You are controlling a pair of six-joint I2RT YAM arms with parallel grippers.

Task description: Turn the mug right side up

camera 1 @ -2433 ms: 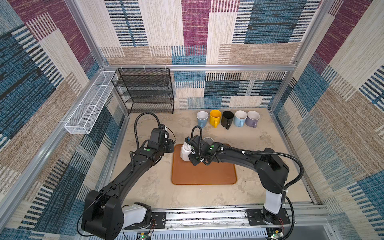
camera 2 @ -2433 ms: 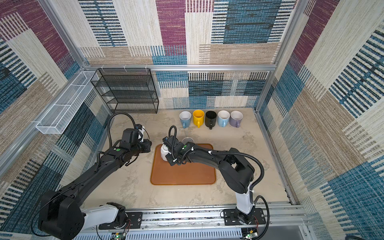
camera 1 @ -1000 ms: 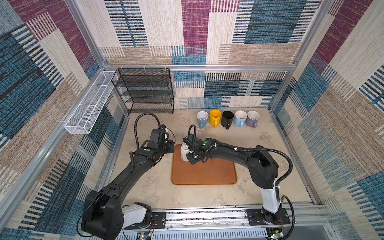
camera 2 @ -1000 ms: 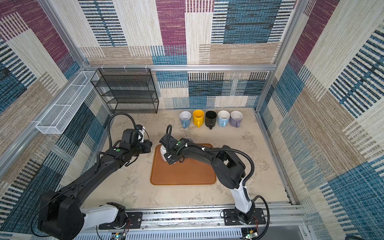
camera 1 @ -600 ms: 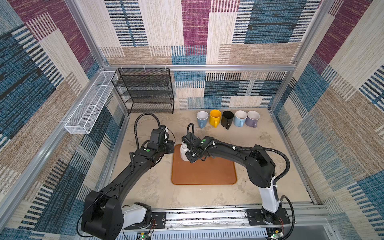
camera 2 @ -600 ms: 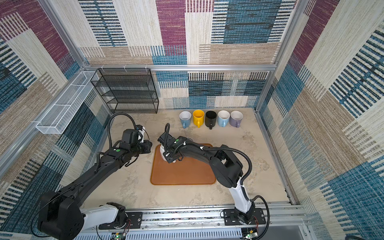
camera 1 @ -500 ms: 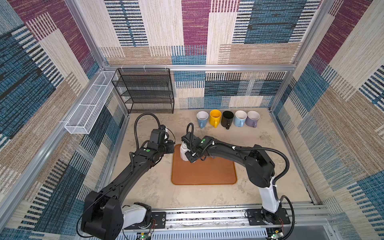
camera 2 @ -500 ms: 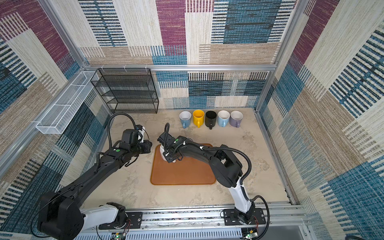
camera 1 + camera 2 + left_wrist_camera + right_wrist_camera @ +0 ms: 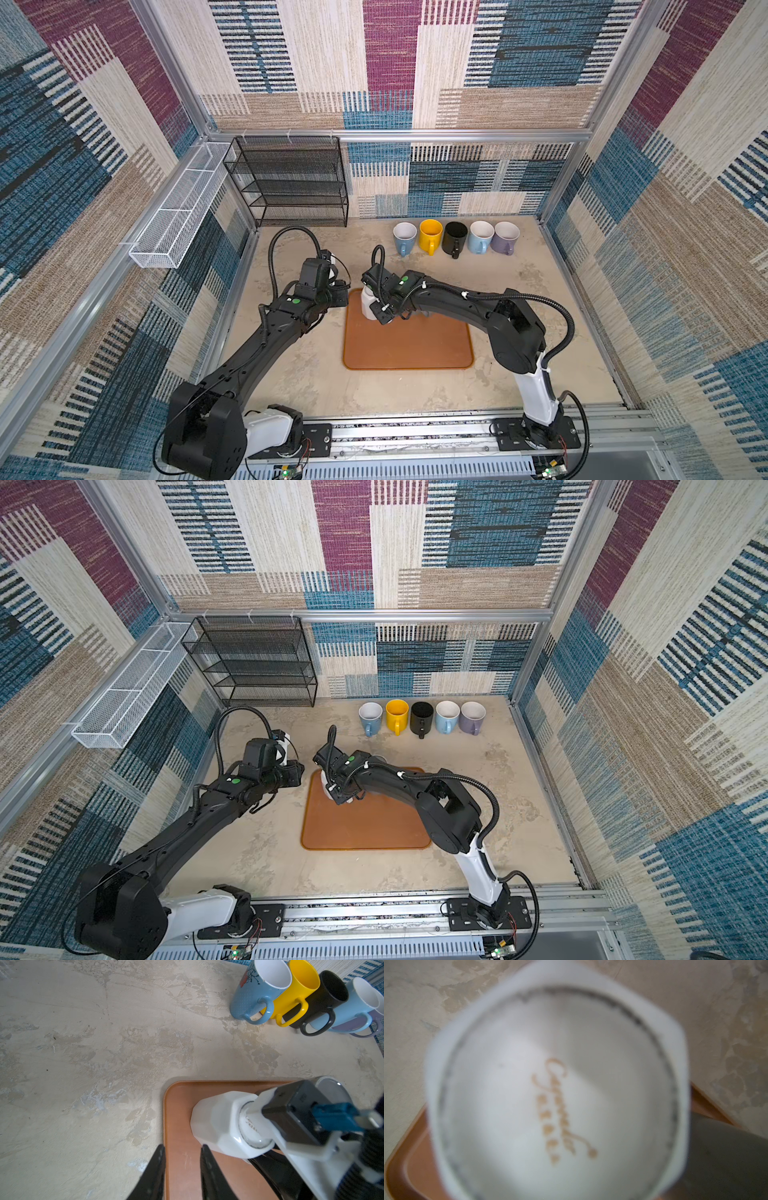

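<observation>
White faceted mug (image 9: 366, 300), gold script on exposed base, at far-left corner of orange tray (image 9: 409, 351), clenched by right gripper (image 9: 382, 309). Handle and grip spot hidden. Left gripper (image 9: 182, 1147) parted over tray edge.

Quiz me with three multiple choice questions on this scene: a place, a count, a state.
1. Where is the white mug? A: on the orange mat; B: black rack; C: white basket.
2. How many mugs are in the back row? A: three; B: five; C: seven.
3. How does the white mug sit? A: base up; B: mouth up; C: sideways.
A, it is at the mat's far left corner; B, five stand side by side; A, the right wrist view shows its stamped base.
</observation>
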